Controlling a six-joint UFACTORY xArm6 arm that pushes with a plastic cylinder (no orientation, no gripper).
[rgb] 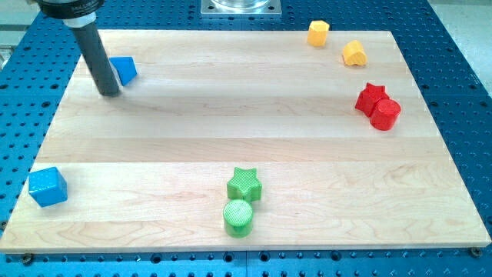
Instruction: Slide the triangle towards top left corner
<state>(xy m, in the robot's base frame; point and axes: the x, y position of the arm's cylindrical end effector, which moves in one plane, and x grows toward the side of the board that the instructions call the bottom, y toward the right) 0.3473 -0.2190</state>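
Tip (109, 92) close to blue triangle (124, 70), on its lower-left side. Top left corner lies other way (wrong side for push). No jaws, just rod.

Blue triangle (124, 70) – pale wooden board (231, 131), blue perforated table (461, 92)

The robot's arm enters from the view's top left corner, where only its dark, rounded lower housing (71, 9) shows against the frame edge. From it a straight dark rod (97, 55) runs down, leaning slightly toward the view's right as it descends. My tip (111, 93) sits at the rod's lower end, resting at the surface, below and just right of the housing.
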